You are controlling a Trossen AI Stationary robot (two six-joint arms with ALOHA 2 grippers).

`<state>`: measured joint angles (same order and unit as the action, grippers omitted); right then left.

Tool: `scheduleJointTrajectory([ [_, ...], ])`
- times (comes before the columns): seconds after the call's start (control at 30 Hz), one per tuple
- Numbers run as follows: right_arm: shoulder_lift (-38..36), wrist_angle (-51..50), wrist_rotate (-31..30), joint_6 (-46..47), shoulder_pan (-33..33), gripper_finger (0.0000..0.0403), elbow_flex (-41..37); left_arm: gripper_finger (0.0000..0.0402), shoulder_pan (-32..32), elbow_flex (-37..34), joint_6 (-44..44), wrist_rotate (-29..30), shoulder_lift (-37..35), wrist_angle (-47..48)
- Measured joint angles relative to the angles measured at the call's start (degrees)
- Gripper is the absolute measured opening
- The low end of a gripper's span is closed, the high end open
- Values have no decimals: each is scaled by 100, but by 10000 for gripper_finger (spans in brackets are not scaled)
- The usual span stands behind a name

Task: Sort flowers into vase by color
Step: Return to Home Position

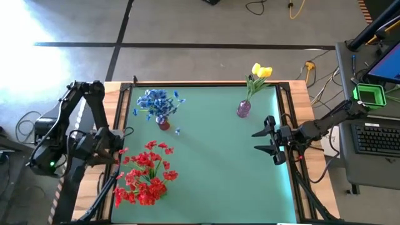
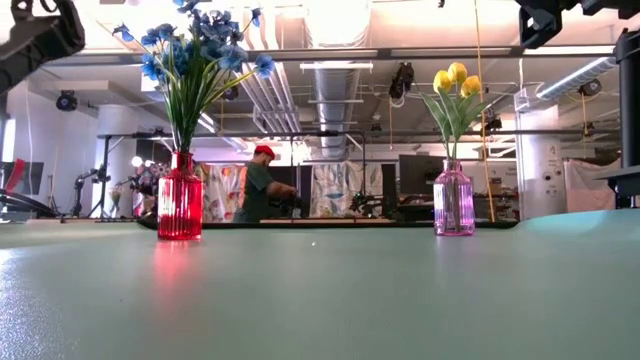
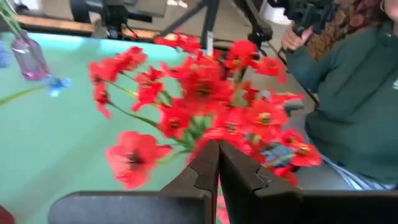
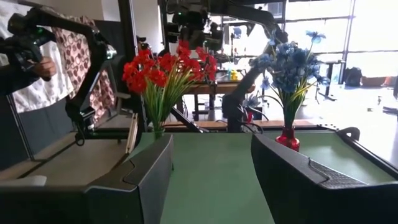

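Note:
My left gripper (image 1: 117,153) is at the table's left edge and is shut. A bunch of red flowers (image 1: 147,175) spreads just beyond its fingertips (image 3: 217,152). In the right wrist view the red bunch (image 4: 165,65) stands blooms up, with its lower end hidden behind a finger. Blue flowers (image 1: 159,103) stick in a red vase (image 2: 180,205). Yellow buds (image 1: 261,72) stick in a purple vase (image 2: 453,205). One blue flower (image 1: 178,131) sticks out from its bunch, above the mat. My right gripper (image 1: 262,142) waits open near the right edge, touching nothing. My left gripper is shut beside the red blooms, holding no stems. The blooms fan out beyond the fingers, above the mat.
A person in a green top (image 3: 354,93) stands close by the table's near left corner, with a hand (image 4: 40,65) raised. Open green mat (image 1: 219,181) lies between the two arms. The two vases stand along the far half. A desk with a keyboard (image 1: 378,137) sits to the right of the table.

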<state>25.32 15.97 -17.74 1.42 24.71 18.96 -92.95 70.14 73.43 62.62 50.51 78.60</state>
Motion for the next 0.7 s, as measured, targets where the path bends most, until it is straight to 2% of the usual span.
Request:
scheduleJointTrajectory([
  [0.27,0,-74,-2,-16,0,210,0,0,0,-514,11,131,-528,-200],
  [0.7,0,-99,-2,-47,0,210,-2,0,0,-1091,59,245,-984,-177],
])
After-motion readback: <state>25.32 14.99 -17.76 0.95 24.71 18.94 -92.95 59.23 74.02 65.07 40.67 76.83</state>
